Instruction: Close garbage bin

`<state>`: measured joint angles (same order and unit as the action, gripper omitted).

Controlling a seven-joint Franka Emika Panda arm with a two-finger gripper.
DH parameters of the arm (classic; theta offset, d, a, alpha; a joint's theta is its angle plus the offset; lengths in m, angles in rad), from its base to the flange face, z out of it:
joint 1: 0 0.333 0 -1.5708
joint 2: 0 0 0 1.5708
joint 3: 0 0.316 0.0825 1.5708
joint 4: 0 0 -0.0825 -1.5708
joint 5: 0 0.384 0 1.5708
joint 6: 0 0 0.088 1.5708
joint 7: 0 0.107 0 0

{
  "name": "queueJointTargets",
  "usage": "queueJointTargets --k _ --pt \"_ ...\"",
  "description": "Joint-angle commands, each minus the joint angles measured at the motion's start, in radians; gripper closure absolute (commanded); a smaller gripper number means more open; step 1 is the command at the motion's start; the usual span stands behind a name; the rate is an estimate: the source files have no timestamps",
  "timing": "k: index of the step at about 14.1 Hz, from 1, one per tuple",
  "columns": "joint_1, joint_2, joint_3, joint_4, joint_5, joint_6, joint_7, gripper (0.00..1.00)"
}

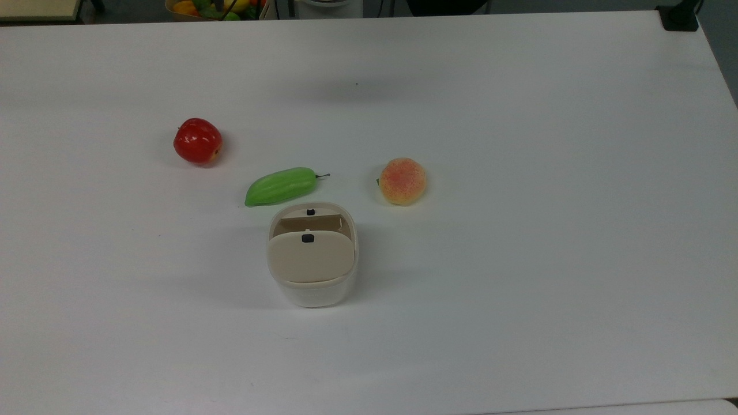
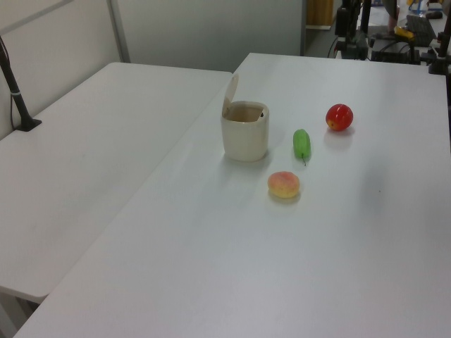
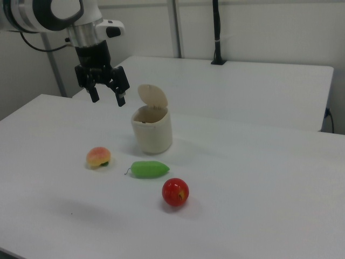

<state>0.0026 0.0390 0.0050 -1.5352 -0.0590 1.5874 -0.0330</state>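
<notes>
Garbage bin (image 1: 312, 271) stands mid-worktop (image 1: 519, 259), well clear of every edge, its beige lid (image 3: 153, 96) tipped up on the hinge & the opening bare – task not yet done. Franka's claw (image 3: 105, 99) hangs in the air w/ fingers spread, holding nothing, high up and well away from the raised lid, on the right view's left, no contact. Left to do, by the look of it: push lid down till it shuts. Apple (image 1: 198, 141), green fruit (image 1: 281, 186) & peach (image 1: 402, 181) lie near the bin.
</notes>
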Motion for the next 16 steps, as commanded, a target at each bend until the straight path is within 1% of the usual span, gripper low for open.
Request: queueJointTargets --k 1,16 --pt "-0.006 -0.036 -0.003 -0.023 -0.01 -0.029 0.008 0.0" --pt "-0.007 -0.036 -0.002 -0.025 0.001 -0.029 0.007 0.0"
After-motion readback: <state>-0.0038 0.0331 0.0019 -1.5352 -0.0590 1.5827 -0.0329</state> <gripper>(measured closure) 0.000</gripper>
